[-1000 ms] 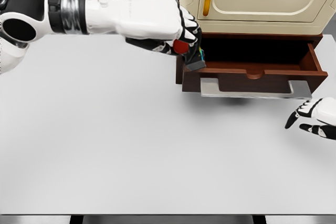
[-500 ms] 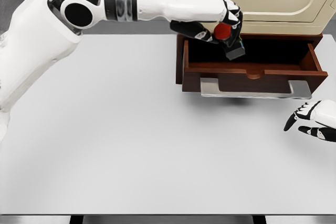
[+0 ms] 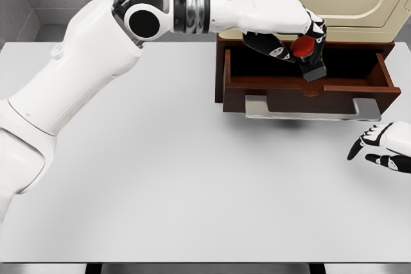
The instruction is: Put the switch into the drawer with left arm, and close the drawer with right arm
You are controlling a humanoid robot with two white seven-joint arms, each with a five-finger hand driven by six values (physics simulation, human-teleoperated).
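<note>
The white five-finger left hand is gripping the small dark grey switch with a red round button, holding it over the middle of the open dark brown wooden drawer so a release should drop it inside. The right hand is waiting on the pale grey worktop, fingers relaxed and holding nothing, near the drawer's grey metal handle, well placed for pushing it.
</note>
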